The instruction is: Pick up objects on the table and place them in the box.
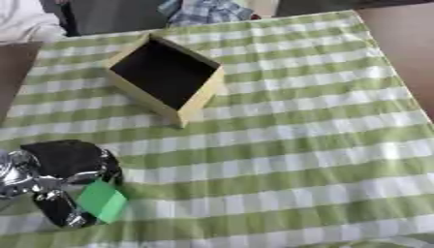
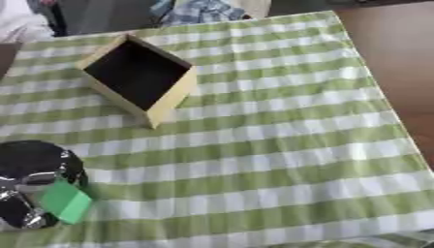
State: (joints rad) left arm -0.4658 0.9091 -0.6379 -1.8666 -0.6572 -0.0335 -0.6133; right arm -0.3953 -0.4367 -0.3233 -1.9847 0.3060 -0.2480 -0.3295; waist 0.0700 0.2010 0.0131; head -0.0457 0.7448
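My left hand [image 1: 53, 172] is at the lower left, black and silver, with its fingers curled round a chunky green block [image 1: 102, 200]. The green piece sticks out to the lower right of the hand, just above the cloth. A pale wooden box [image 1: 200, 99] with a dark inside stands open toward the back left of the table, well beyond the hand and turned corner-on to me. My right hand shows in neither view.
A green and white checked cloth [image 1: 297, 145] covers the table. Brown floor or table edge [image 2: 398, 58] runs along the right side. A chair with checked fabric [image 1: 203, 12] stands behind the far edge.
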